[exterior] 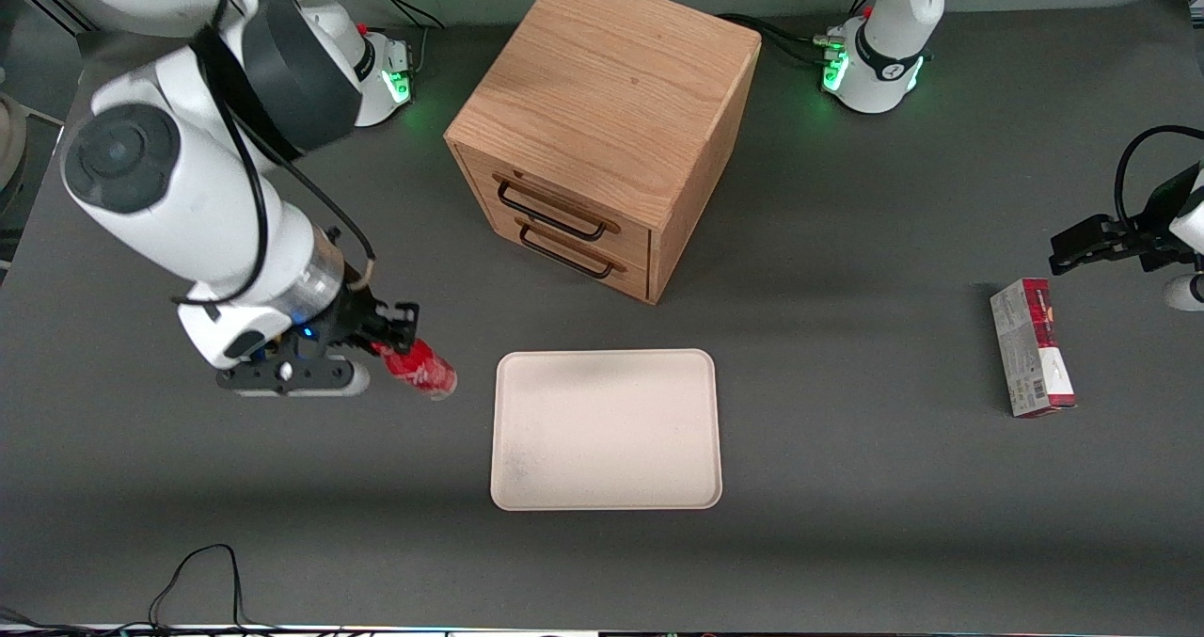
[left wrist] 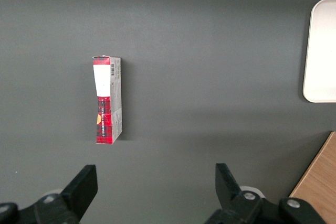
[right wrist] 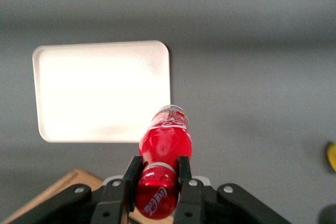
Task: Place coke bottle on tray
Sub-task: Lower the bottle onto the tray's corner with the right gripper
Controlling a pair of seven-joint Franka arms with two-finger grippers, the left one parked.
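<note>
We see even overhead light on the dark table (exterior: 847, 486), with soft shadows beside the cabinet (exterior: 602, 129) and carton (exterior: 1032, 347). Green lamps glow at the arm bases. In the right wrist view the tray (right wrist: 100, 90) is overexposed to near white, while the bottle (right wrist: 164, 156), clamped in the gripper (right wrist: 160, 182), shows slightly soft. The bottle's end blurs in the front view.
</note>
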